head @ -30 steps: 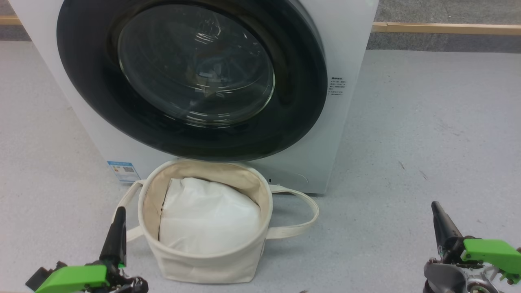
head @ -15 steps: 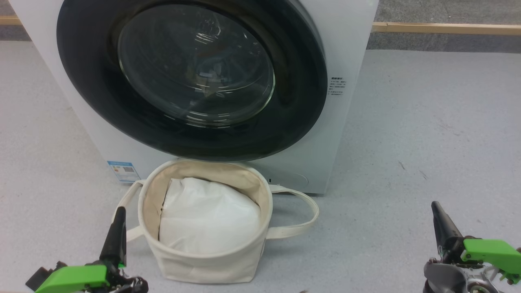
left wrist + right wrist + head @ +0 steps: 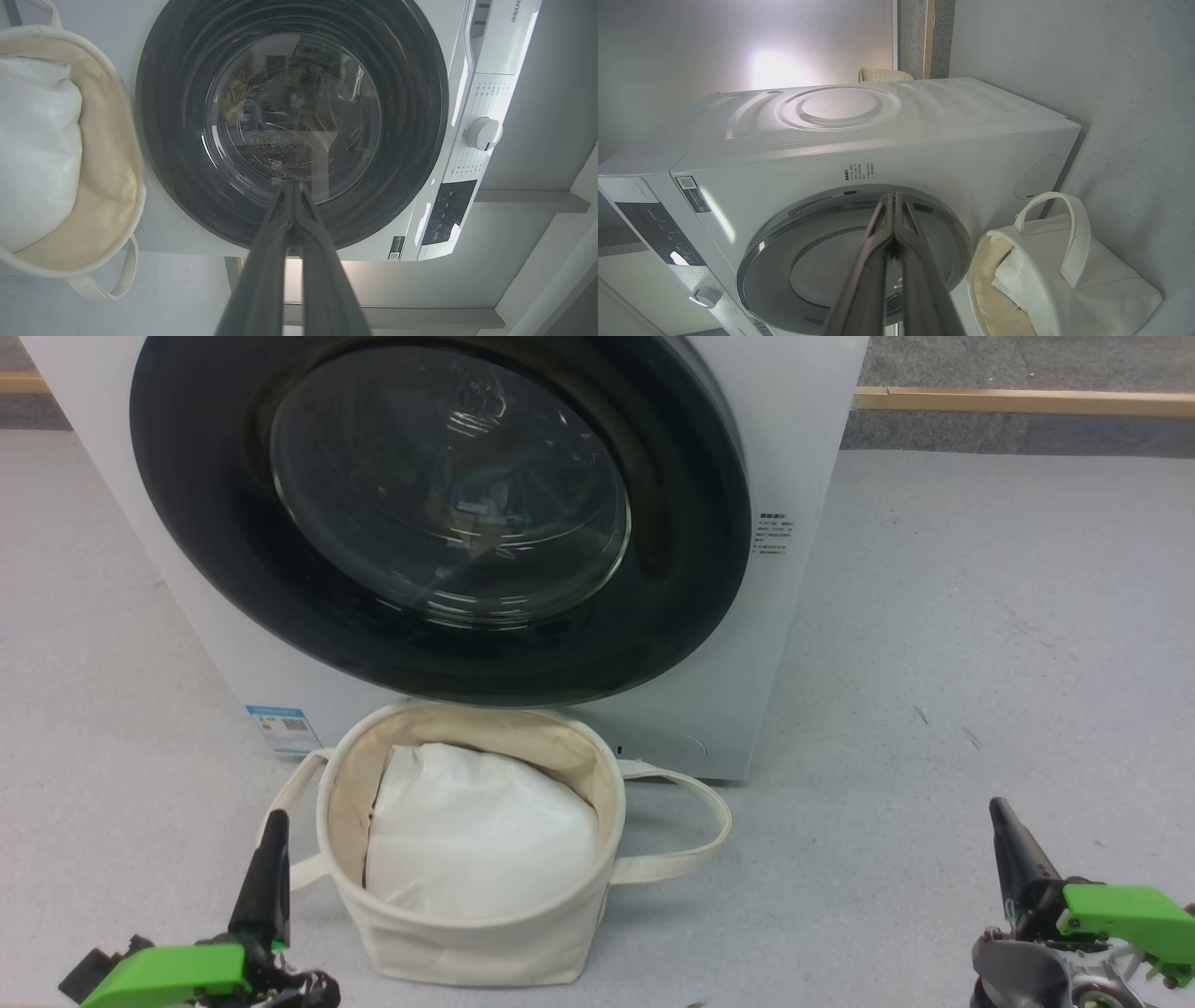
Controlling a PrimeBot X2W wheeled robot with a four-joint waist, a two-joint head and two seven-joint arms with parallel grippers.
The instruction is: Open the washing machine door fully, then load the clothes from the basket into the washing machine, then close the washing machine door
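Head view: a large round glossy black washing machine door (image 3: 439, 513) is being seen closed on the white box-shaped washing machine (image 3: 803, 476). At the door's 6 o'clock, a round cream canvas basket (image 3: 467, 943) with plain white padding (image 3: 481, 840) inside is being shown on the grey floor (image 3: 980, 644). The left gripper (image 3: 274, 826), at the basket's 8 o'clock, and the right gripper (image 3: 999, 807), well apart at 3 o'clock, are being held with fingers pressed together, nothing being gripped.
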